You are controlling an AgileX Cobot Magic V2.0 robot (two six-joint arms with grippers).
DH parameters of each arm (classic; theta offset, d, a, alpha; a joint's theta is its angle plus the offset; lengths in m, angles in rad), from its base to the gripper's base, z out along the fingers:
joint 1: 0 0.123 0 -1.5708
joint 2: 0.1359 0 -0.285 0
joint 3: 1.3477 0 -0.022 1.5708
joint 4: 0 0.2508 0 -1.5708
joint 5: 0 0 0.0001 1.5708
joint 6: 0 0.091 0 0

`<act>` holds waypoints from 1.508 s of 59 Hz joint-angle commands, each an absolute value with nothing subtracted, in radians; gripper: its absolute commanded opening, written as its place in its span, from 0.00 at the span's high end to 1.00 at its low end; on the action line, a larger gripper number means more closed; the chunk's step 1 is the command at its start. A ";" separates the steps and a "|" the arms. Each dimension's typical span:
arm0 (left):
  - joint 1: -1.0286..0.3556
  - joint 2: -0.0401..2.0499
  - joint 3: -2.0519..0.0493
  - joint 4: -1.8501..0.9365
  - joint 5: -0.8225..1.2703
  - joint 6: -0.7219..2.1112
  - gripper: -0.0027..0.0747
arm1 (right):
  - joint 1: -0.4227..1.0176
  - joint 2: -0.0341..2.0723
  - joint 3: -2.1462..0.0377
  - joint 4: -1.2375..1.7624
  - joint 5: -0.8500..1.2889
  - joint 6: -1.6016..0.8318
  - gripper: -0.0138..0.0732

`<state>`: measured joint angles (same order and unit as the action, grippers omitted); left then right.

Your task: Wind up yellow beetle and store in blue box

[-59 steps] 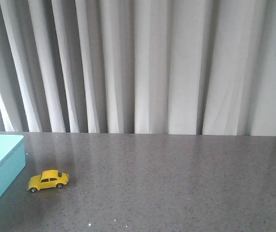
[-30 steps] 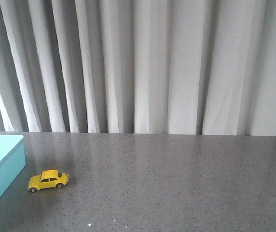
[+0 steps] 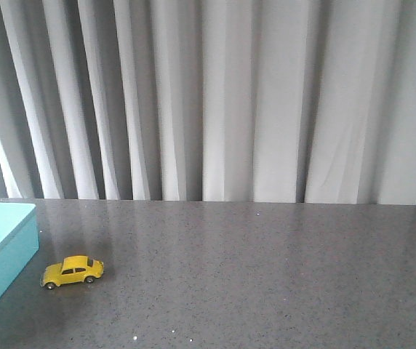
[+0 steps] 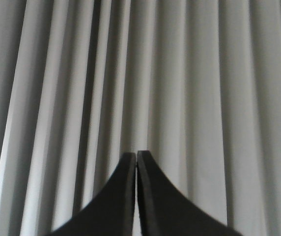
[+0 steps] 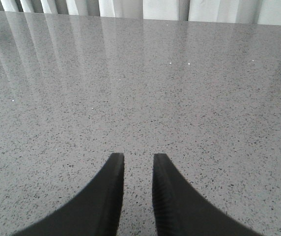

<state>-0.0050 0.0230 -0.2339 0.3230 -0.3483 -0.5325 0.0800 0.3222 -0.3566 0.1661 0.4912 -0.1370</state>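
Two grippers, each seen only from its own wrist camera, neither holding anything. Left gripper point(image 4: 136, 156): black fingers point(image 4: 123, 196) pressed together tip to tip, only a hairline seam between them, nothing caught in it, aimed at the pale pleated curtain point(image 4: 204, 98) with no table in that view. Right gripper point(image 5: 134, 158): fingers point(image 5: 165, 196) slightly apart, a narrow gap with bare tabletop showing through it, ribbed inner face visible on one finger, touching nothing, poised above the grey speckled table point(image 5: 180, 73). No arm or gripper visible from the front camera. Yellow beetle point(image 3: 72, 271) standing upright on its wheels on the table point(image 3: 266, 276), at the left side of the front view, side-on to the camera, untouched and well apart from both grippers as far as can be told. Blue box point(image 3: 1, 247) at the far left edge of the front view, cut off by the frame, only one corner and part of its rim and side wall showing; beetle just beside that wall on the open table, outside the box, a strip of grey surface between the two. Curtain hanging along the table's far edge.
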 commanded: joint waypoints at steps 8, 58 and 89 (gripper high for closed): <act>-0.012 0.047 -0.309 0.316 -0.532 -0.534 0.96 | 0.075 0.329 -0.382 0.177 0.423 -0.142 0.65; -0.012 0.335 -0.649 0.318 -0.094 -0.528 0.87 | 0.075 0.329 -0.382 0.177 0.422 -0.142 0.65; -0.012 0.533 -0.677 0.274 -0.405 -0.718 0.65 | 0.075 0.329 -0.382 0.178 0.424 -0.142 0.65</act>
<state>-0.0050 0.5138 -0.6446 0.2922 -0.3264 -0.6651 0.0800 0.3222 -0.3566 0.1687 0.4912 -0.1370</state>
